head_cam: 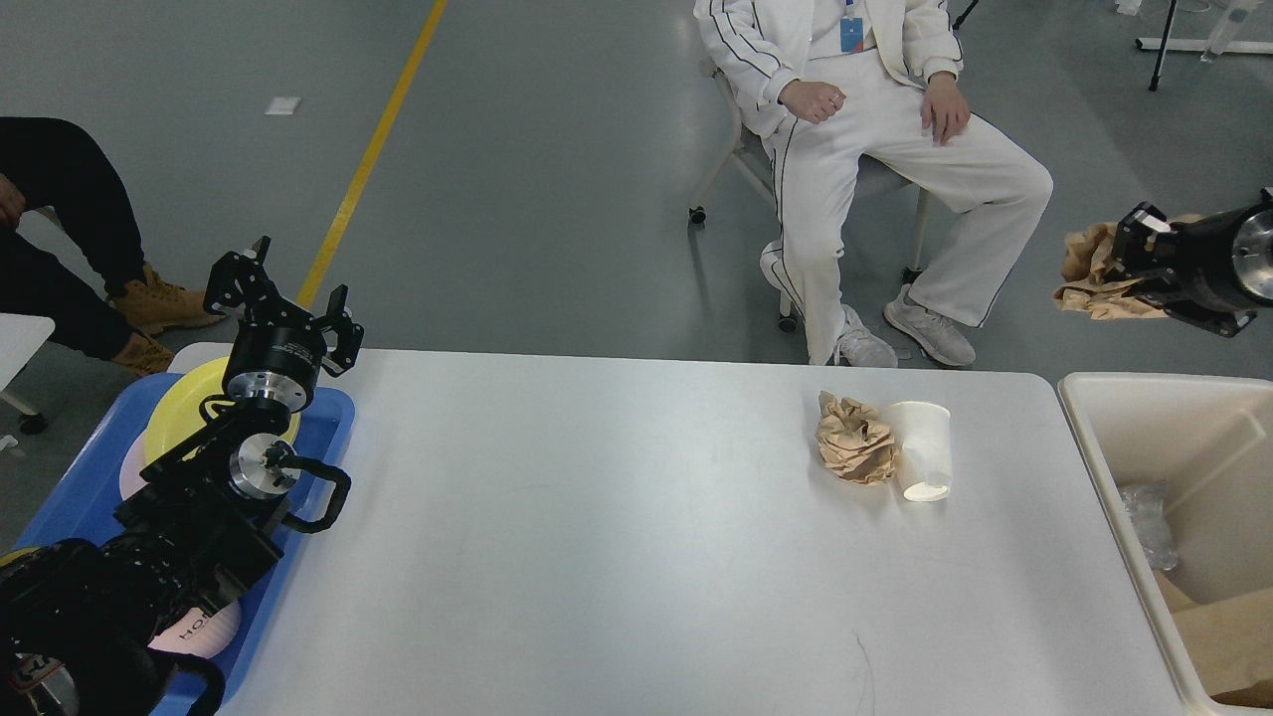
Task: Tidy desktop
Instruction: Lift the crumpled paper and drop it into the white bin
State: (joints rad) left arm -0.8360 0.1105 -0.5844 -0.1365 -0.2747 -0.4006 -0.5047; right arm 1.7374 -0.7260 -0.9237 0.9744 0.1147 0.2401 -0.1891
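Note:
The white desktop fills the middle of the head view. On it at the right lie a crumpled brown paper ball and a white paper cup on its side, touching each other. My right gripper is raised high at the right edge, above the cream bin, and is shut on a second crumpled brown paper wad. My left gripper is open and empty, held above the blue tray at the table's left end.
The blue tray holds a yellow plate and pink plates. The cream bin holds clear plastic and brown cardboard. A person in white sits on a chair behind the table. Another person's legs and tan boots are at far left.

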